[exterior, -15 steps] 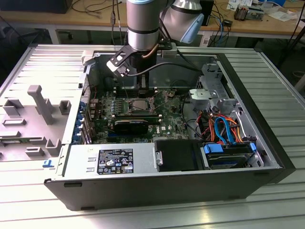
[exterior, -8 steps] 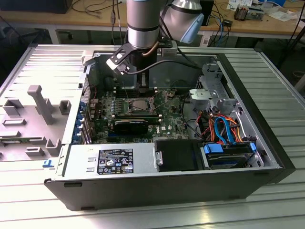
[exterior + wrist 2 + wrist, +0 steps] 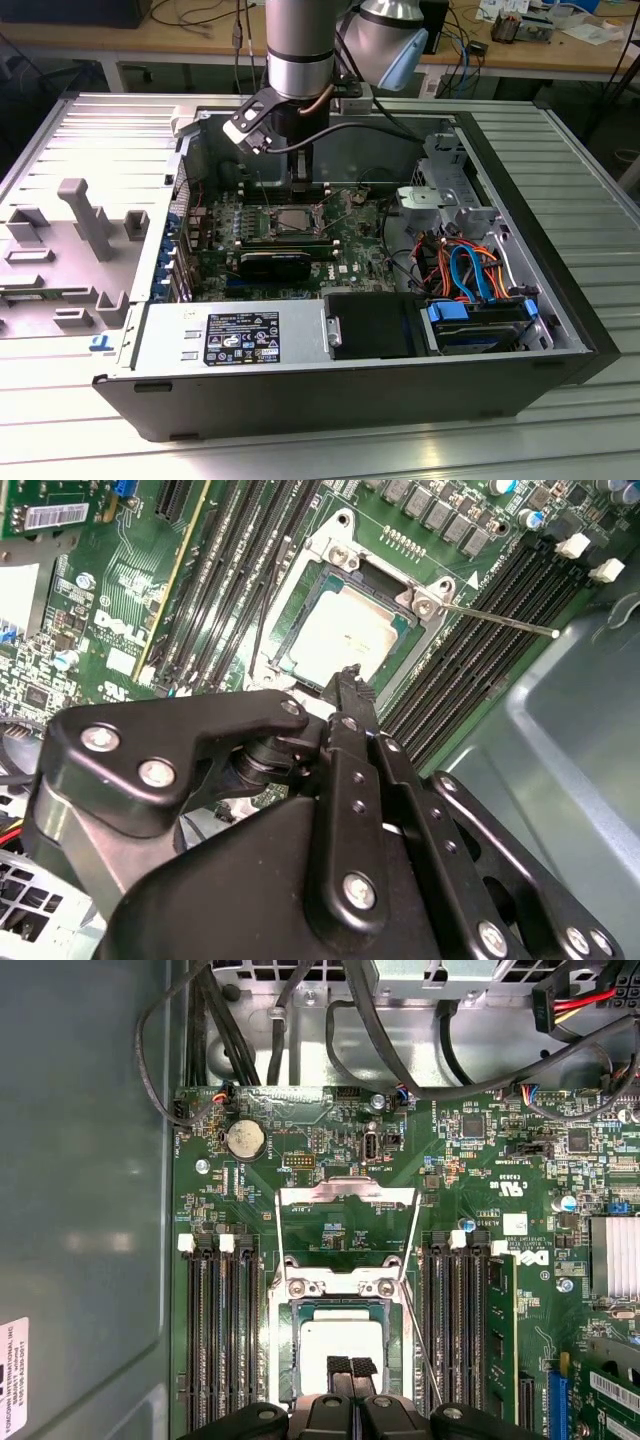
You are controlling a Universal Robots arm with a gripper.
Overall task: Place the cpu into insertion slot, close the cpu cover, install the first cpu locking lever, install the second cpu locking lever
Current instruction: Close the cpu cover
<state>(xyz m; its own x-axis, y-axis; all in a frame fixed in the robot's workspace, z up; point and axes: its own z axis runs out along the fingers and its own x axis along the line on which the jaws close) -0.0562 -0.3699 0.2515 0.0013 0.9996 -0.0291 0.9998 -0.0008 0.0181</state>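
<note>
Exterior view: high, angled down on whole open grey metal computer case (image 3: 400, 395). Both wrist views close over green circuit board (image 3: 300, 1130) (image 3: 95, 610), sharing square silver-rimmed insertion slot (image 3: 340, 1285) (image 3: 425, 600); second oblique.

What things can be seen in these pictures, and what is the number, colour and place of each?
computer case: one, black and grey, open on the ribbed metal table.
circuit board: one, green, inside the case.
insertion slot: one, silvery rim, on the board.
cpu: one, silvery-grey, lying in the slot.
cpu cover: one, silvery, swung open beside the slot.
memory slots: two groups, black, either side of the slot.
cables: several, blue and orange, exterior view's right.
arm: one, silver-grey, above the case.
claw: one, black, shut, just above the slot.
</note>
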